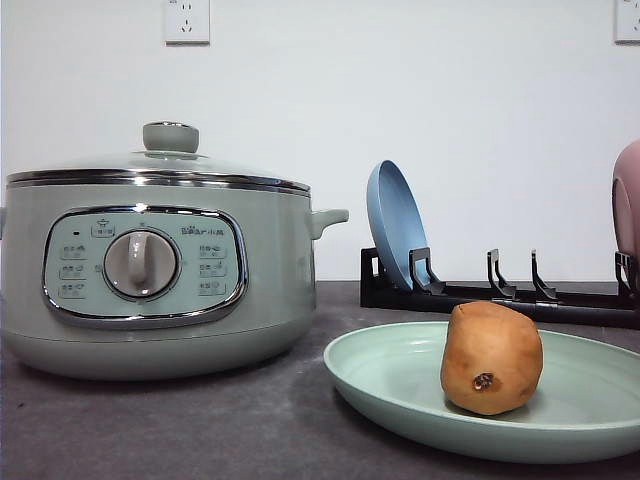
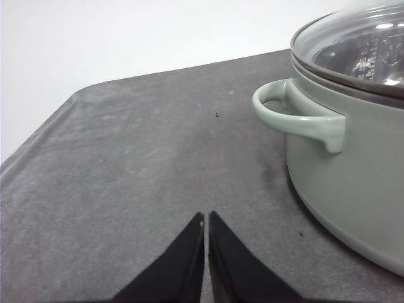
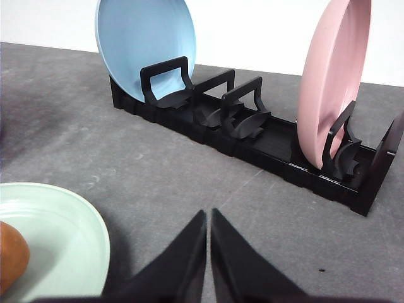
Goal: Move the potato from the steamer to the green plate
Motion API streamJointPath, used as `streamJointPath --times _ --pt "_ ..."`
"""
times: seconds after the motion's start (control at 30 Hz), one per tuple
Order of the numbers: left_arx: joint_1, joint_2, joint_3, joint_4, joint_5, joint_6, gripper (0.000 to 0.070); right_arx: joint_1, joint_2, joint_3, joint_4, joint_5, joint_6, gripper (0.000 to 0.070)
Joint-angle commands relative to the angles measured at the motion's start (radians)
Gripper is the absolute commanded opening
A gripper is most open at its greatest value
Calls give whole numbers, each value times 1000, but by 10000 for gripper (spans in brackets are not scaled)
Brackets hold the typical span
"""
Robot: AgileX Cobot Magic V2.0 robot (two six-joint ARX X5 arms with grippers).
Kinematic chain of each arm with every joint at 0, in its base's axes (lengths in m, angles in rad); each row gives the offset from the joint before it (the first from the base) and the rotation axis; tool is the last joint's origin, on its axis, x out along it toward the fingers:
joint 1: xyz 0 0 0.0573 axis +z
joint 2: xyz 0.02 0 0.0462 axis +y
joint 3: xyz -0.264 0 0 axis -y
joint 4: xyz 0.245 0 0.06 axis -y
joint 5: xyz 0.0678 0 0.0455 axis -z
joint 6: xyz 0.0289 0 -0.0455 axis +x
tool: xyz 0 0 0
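The potato (image 1: 491,358) already stands on the green plate (image 1: 380,375) at lower right of the front view, the steamer (image 1: 160,260) lidded at left, and both claws, left (image 2: 206,222) and right (image 3: 207,218), pinched together empty, so the transfer looks finished.

Looks like a staged kitchen test setup: steamer (image 1: 150,265) and black plate rack (image 1: 500,295) on a grey table (image 1: 200,420), bare white wall (image 1: 450,100) with sockets (image 1: 187,20).

Black dish rack (image 3: 252,136) on the dark grey table (image 1: 200,420) w/ a blue plate (image 3: 146,47) and pink plate (image 3: 331,82) standing upright in separate slots; two wall sockets (image 1: 187,20) up top.
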Motion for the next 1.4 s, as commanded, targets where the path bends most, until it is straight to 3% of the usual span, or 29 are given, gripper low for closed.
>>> streamJointPath --times 0.0,1.37 --pt "2 -2 -20 -4 -4 -3 3 2 -3 -4 0 -1 13 0" --pt "2 -2 -20 -4 -4 -3 3 2 -3 -4 0 -1 13 0"
